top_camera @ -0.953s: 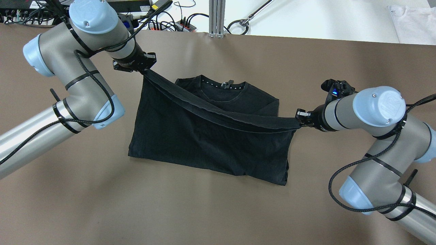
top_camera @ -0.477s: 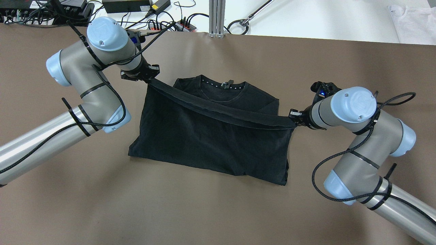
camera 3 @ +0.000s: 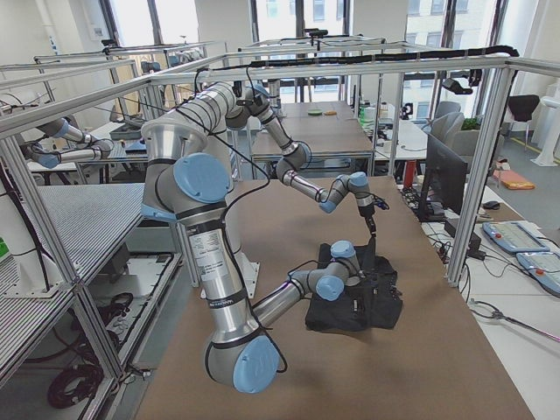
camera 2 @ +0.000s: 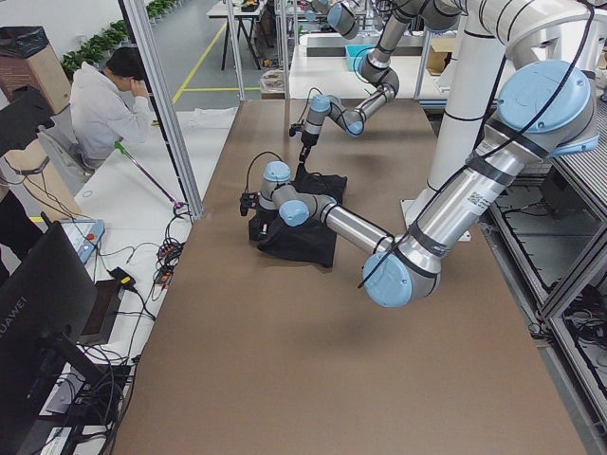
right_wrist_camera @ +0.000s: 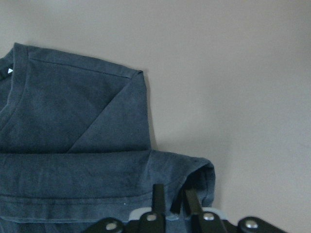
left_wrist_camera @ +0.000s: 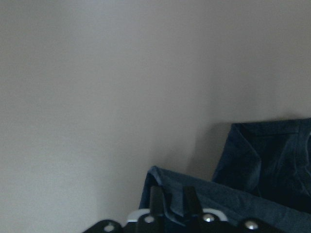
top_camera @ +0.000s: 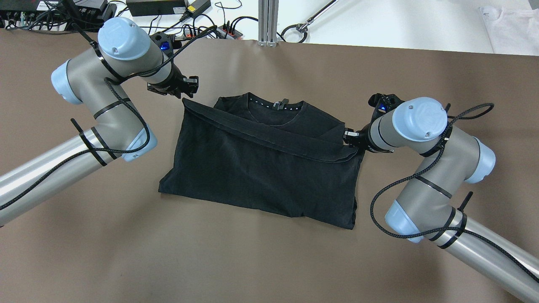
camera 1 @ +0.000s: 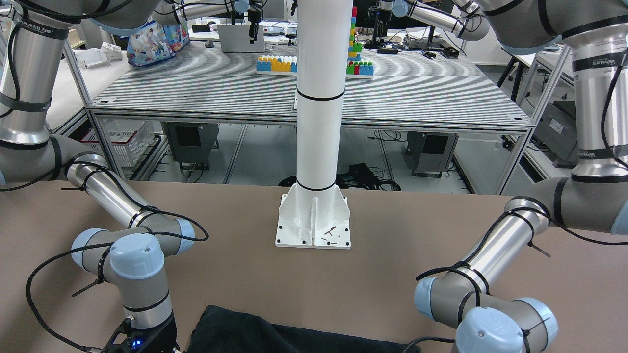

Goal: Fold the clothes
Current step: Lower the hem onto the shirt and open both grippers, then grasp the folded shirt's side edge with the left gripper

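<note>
The clothes [top_camera: 261, 176] are a black T-shirt lying flat on the brown table [top_camera: 269, 261], collar at the far side. Its bottom hem is folded up and lies as a slanted band across the chest. My left gripper [top_camera: 190, 86] hovers just beyond the band's left corner, open and apart from it. In the left wrist view the left gripper [left_wrist_camera: 172, 194] shows a small gap, with the clothes [left_wrist_camera: 262, 165] beneath. My right gripper [top_camera: 348, 139] sits at the band's right end, open. The right wrist view shows the right gripper [right_wrist_camera: 173, 194] over the curled fabric end [right_wrist_camera: 199, 170].
A white pole's base plate [camera 1: 314, 230] stands on the table's near side. Cables and power bricks [top_camera: 189, 25] line the far edge by a metal post [top_camera: 268, 21]. A white garment [top_camera: 509, 25] lies off the table. A person [camera 2: 104, 104] sits beyond the far edge.
The hem was stretched taut and raised between both grippers; now it lies slack on the shirt. The left gripper let go and pulled away. The right gripper moved left and lowered its end.
</note>
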You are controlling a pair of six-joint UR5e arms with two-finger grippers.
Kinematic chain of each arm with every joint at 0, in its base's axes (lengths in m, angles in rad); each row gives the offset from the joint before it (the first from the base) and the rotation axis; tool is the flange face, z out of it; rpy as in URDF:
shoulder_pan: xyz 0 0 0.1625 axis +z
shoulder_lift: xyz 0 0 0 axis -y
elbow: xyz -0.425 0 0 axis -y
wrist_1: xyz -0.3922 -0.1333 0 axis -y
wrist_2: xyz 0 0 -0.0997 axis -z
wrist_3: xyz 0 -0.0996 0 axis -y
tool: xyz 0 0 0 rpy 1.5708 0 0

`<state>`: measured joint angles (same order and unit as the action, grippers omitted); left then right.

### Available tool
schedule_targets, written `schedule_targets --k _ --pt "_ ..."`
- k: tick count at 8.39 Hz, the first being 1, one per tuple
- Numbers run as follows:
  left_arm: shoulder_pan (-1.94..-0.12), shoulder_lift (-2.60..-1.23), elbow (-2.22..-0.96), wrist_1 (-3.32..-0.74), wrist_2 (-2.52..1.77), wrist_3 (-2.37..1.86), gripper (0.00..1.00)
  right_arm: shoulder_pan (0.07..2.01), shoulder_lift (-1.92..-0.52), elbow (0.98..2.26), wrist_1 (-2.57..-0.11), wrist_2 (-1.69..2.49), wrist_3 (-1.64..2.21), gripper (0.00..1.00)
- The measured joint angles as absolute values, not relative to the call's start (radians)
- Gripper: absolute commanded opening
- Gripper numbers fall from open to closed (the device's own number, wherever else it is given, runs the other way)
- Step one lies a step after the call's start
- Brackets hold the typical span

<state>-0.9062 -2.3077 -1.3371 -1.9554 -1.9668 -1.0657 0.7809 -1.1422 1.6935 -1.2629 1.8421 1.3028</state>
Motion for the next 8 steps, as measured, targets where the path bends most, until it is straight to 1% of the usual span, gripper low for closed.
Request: schedule_targets --k 2,5,7,8 --pt "-0.955 -2.241 -1.415 -1.967 -2.093 -0.984 1.00 0.786 -1.133 1.706 -1.264 1.868 1.236 0.94" --pt "-0.940 -2.026 -1.619 -2.019 -2.144 -0.947 1.00 0.780 -1.136 1.728 -1.261 1.870 1.212 0.94" --pt "-0.853 -1.916 -1.655 -2.132 -2.117 -0.953 1.00 0.775 -1.139 1.731 -1.257 1.863 1.212 0.94" --pt "-0.807 -1.892 -1.658 -2.164 -2.090 -0.965 0.94 0.772 -1.140 1.732 -1.256 1.860 1.212 0.94"
